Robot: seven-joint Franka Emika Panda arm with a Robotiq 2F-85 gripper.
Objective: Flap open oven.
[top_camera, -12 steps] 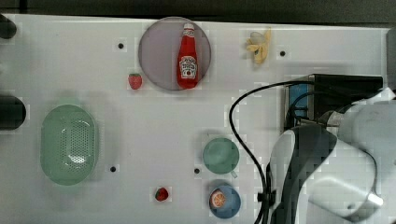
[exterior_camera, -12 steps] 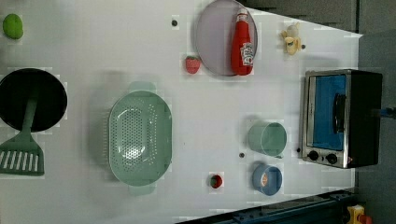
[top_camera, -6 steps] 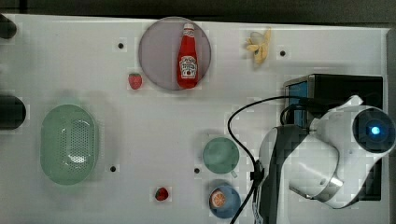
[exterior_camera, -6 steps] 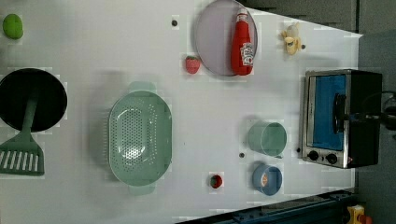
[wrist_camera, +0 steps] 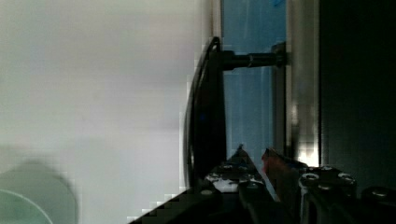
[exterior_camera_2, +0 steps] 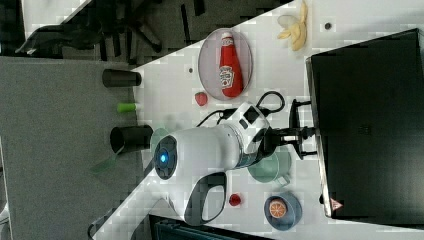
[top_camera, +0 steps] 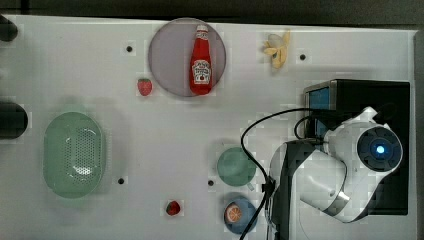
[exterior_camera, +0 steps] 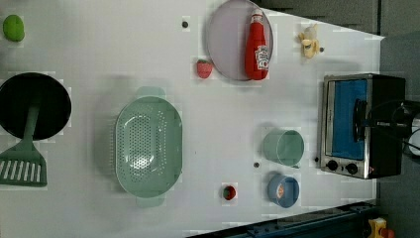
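Observation:
The oven (top_camera: 370, 100) is a black box at the top view's right, with a silver front frame (exterior_camera: 327, 124), a blue glass door (exterior_camera: 349, 119) and small knobs (exterior_camera: 341, 166). Its door stands closed against the frame. In the wrist view the dark bar handle (wrist_camera: 205, 107) stands off the glass on a post. My gripper (wrist_camera: 254, 154) reaches down over the oven's front, its tips in the gap between handle and glass. The fingers (wrist_camera: 240, 156) stand narrowly open with glass showing between them. In the right view the gripper (exterior_camera_2: 301, 134) sits at the handle (exterior_camera_2: 294, 125).
A green cup (top_camera: 235, 166) and a blue bowl (top_camera: 239, 214) with an orange slice stand just before the oven door. A black cable (top_camera: 260, 130) loops beside the arm (top_camera: 350, 170). Farther off are a ketchup bottle (top_camera: 201, 60) on a plate, a banana (top_camera: 277, 49) and a colander (top_camera: 74, 154).
The arm has brought the gripper down to the door handle. The oven door has not moved.

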